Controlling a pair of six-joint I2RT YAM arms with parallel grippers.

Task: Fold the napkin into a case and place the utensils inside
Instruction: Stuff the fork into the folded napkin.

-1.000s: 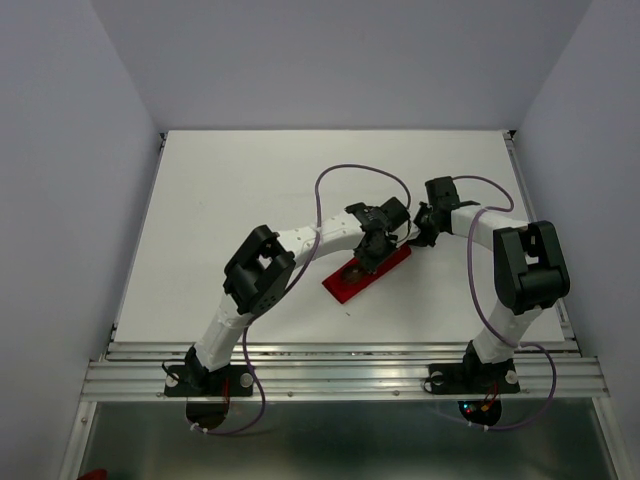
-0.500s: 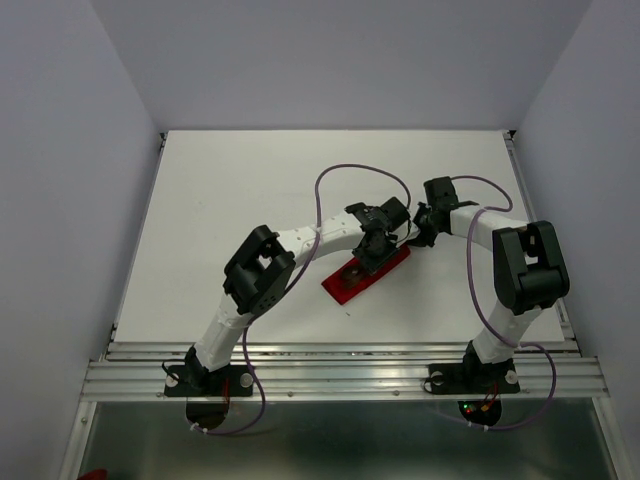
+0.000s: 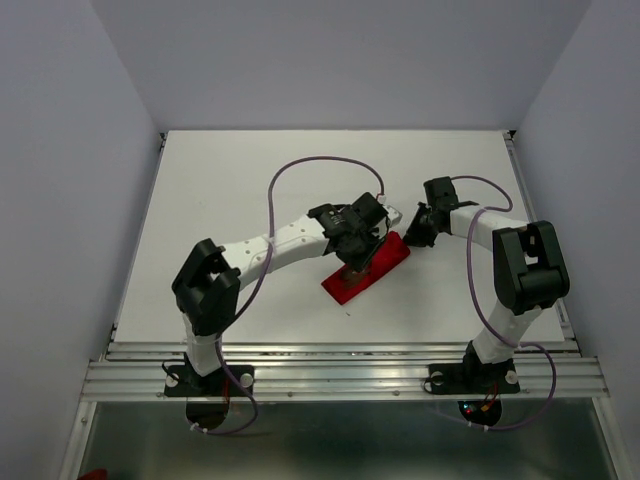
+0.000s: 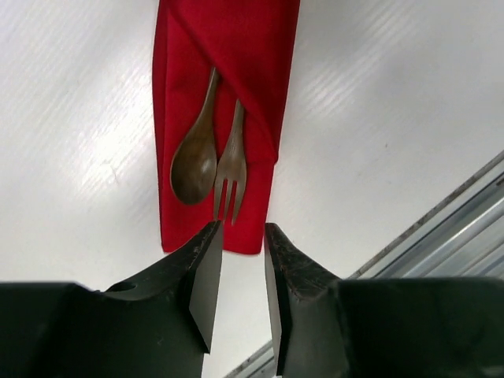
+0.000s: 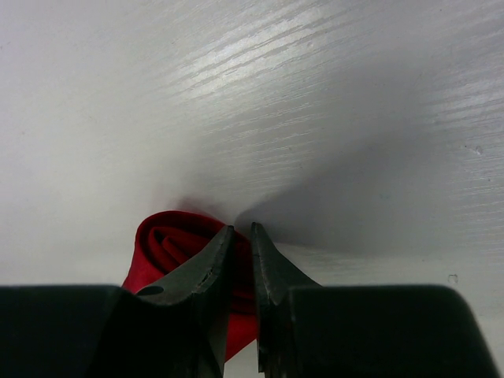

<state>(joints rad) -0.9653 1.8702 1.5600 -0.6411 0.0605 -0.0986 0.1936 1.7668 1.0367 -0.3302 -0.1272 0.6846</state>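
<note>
The left arm has swung its elbow leftward, and the left claw (image 4: 240, 228) has backed off the case (image 4: 260, 79), jaws parted and empty; the red case lies mid-tabletop (image 3: 250, 180), spoon (image 4: 195, 161) and fork (image 4: 232, 169) tucked inside; the right claw (image 5: 239, 232), nearly closed, sits at its far end, and I cannot tell if it grips the cloth.

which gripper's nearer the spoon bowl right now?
Left. The left gripper hangs open over the open end of the case, beside the spoon. The right gripper sits at the opposite, folded end, jaws shut on it.
</note>
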